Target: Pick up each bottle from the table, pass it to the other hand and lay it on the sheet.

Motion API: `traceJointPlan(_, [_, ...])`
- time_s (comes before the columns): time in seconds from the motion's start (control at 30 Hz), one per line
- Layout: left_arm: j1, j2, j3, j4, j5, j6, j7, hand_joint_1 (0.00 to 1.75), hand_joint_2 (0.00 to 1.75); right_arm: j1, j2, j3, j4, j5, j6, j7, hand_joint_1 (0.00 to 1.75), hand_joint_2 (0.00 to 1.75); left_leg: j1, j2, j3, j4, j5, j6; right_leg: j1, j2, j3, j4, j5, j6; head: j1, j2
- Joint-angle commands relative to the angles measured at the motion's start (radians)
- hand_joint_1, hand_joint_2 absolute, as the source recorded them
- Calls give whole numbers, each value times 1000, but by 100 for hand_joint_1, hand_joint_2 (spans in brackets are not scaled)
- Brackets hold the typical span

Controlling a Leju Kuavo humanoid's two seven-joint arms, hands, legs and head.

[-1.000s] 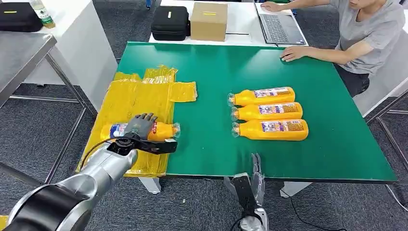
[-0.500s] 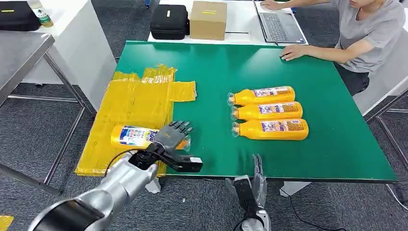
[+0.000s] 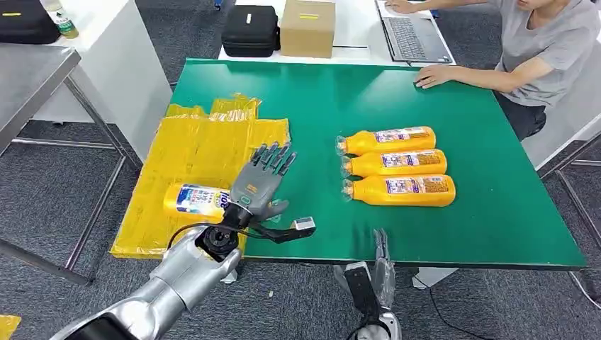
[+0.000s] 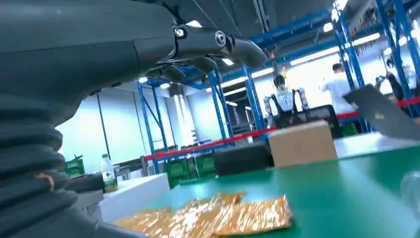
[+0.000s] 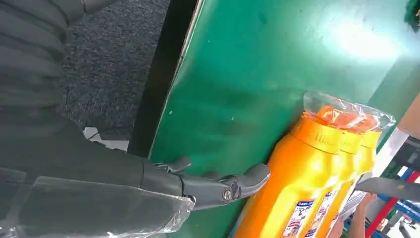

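The open, empty right hand (image 3: 379, 265) sits nearest the closest of three orange plastic bottles (image 3: 400, 190), which lies lengthwise across its reach; the left hand (image 3: 264, 185) hovers open.

one bottle (image 3: 195, 200) on yellow sheet (image 3: 198, 152), three bottles (image 3: 397, 166) tabled

On the table (image 3: 319, 99), the sheet (image 3: 191, 163) is laid at the left. One bottle (image 3: 195, 200) is laid on its near part. Three bottles (image 3: 397, 165) are laid side by side to the right, apparently touching. A person (image 3: 546, 49) is seated far right.
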Motion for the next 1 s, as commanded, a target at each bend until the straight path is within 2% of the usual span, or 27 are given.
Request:
traceJointPlan(0.03, [41, 57, -69, -145, 8, 95, -4, 0, 175, 12, 2, -76, 20, 39, -5, 5, 0, 175, 0, 1, 3, -1, -1, -2, 0, 1, 2, 0, -1, -2, 0, 0])
traceJointPlan(0.13, [106, 32, -44, -227, 154, 133, -195, 0, 175, 33, 12, -134, -19, 111, -5, 5, 0, 175, 0, 1, 5, -2, -2, -3, 0, 1, 4, -1, -2, -2, 0, 0])
traceJointPlan(0.17, [118, 21, -44, -238, 218, 143, -249, 0, 175, 38, 13, -155, -37, 140, -5, 5, 0, 175, 0, 0, 2, -1, -1, -1, 0, 0, 1, -1, -1, -1, 0, 0])
traceJointPlan(0.23, [133, -4, -61, -233, 316, 168, -381, 0, 175, 56, 41, -294, -130, 340, -5, 5, 0, 175, 0, 0, 4, -1, -2, -2, 0, 0, 3, 0, -3, -2, 0, 0])
traceJointPlan(0.37, [155, -61, -39, -226, 504, 168, -591, 0, 175, 68, 44, -420, -284, 706, -5, 5, 0, 175, -1, 0, -1, 1, -2, -2, -1, 0, -2, 1, -2, -1, 0, 0])
traceJointPlan(0.53, [184, -78, 6, -252, 631, 168, -767, 0, 175, 62, 8, -441, -381, 847, -5, 5, 0, 175, -1, 0, -3, 0, -1, -2, -1, 0, -4, 0, -1, -1, 0, 0])
traceJointPlan(0.6, [179, -76, -15, -226, 824, 156, -849, 0, 175, 49, -3, -449, -410, 871, -5, 5, 0, 175, -1, 1, -2, 0, -2, -1, -1, 1, -3, 0, -1, -1, 0, 0])
traceJointPlan(0.67, [167, -67, -50, -217, 904, 145, -857, 0, 175, 23, -15, -453, -411, 888, -5, 5, 0, 175, -1, 1, -2, 0, -2, -2, -1, 1, -3, 0, -1, -1, 0, 0])
traceJointPlan(0.73, [126, -42, -145, -210, 1019, 118, -857, 0, 175, -20, -32, -447, -413, 899, -5, 5, 0, 175, -1, 1, -5, 0, 0, -1, -1, 1, -6, 0, 0, 0, 0, 0])
traceJointPlan(0.87, [75, -44, -225, -177, 1136, 115, -857, 0, 175, -87, -53, -487, -351, 944, -5, 5, 0, 175, -1, 1, -2, 0, -1, -2, -1, 1, -4, 1, -1, -1, 0, 0])
traceJointPlan(1.0, [42, -43, -286, -175, 1240, 111, -857, 0, 175, -163, -63, -632, -230, 1090, -5, 5, 0, 175, -1, 0, -3, -1, 0, -1, 0, 0, -3, -1, 0, 0, 0, 0])
